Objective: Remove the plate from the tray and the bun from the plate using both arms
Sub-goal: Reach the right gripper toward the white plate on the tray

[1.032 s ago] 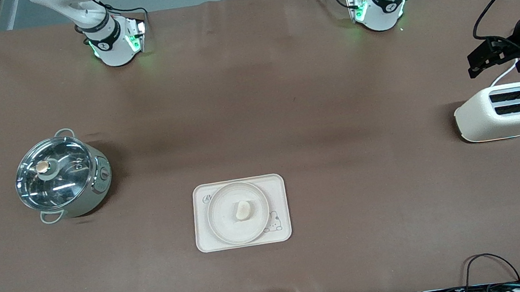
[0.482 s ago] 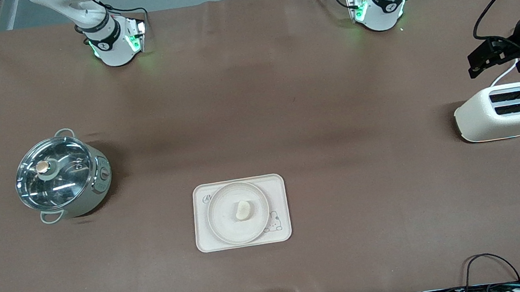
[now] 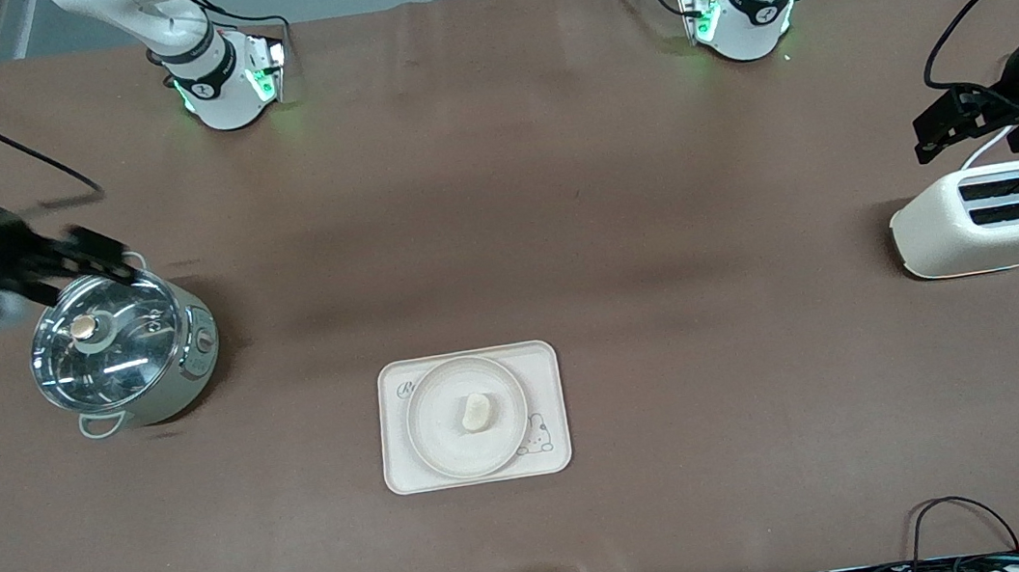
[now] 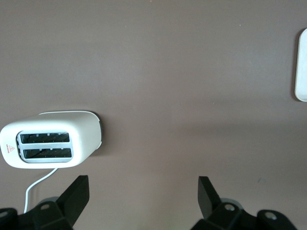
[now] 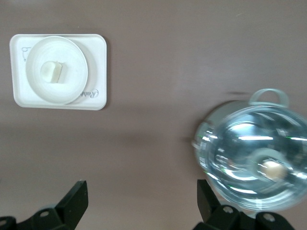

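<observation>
The round shallow cream-white plate (image 3: pixel 467 417) sits on the cream rectangular rabbit-print tray (image 3: pixel 543 364), with the small pale oval bun (image 3: pixel 476 411) at the plate's centre. The plate looks stiff, light and slippery, best pinched at its raised rim around nine o'clock; the bun looks soft and needs a gentle pinch. The left gripper (image 3: pixel 946 121) hangs open above the white toaster (image 3: pixel 992 217). The right gripper (image 3: pixel 83 256) hangs open over the steel lidded pot (image 3: pixel 123 348).

Bare table (image 3: pixel 560 221) around tray (image 3: pixel 543 360) — pot (image 3: pixel 123 348), toaster (image 3: pixel 992 217) well apart

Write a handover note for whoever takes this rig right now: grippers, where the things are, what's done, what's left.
Left gripper: open, empty, up by the toaster.
Right gripper: open, empty, over the lidded pot.
Things: bun lies on the plate; plate sits on the tray, mid-table, nearer the front camera than pot and toaster.
Done: nothing.
Left: lift plate off tray, take bun off plate.
</observation>
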Robot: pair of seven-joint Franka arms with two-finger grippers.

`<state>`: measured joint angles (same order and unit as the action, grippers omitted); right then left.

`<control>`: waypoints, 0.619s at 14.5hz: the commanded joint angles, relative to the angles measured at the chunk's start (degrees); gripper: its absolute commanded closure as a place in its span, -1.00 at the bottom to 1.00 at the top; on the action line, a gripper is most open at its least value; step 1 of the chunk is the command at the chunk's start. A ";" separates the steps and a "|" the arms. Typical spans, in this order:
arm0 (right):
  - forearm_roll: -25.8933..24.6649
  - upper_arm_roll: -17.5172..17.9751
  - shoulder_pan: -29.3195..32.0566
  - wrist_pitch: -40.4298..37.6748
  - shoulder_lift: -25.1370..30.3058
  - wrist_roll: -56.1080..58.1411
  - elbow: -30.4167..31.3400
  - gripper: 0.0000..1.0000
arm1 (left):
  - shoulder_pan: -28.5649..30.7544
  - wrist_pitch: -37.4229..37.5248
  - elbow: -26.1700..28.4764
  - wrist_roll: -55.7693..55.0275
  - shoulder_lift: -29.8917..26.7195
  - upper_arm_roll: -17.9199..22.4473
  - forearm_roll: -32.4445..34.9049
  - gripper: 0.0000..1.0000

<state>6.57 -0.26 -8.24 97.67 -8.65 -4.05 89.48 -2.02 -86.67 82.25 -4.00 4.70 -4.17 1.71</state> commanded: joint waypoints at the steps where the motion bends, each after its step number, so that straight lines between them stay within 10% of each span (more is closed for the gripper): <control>1: 0.99 -0.36 -5.28 6.89 -7.93 -7.18 -1.06 -1.00 | 0.00 -0.43 -1.31 0.04 0.49 -0.05 0.40 -1.00; 9: 6.26 -0.36 -13.90 33.60 -27.71 -19.66 -1.50 -1.00 | 0.26 -0.43 -1.13 1.01 0.49 -0.05 0.49 -1.00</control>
<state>11.40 -0.15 -20.95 126.17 -31.23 -21.04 89.59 -1.98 -87.08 82.04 -3.98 4.78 -4.17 1.71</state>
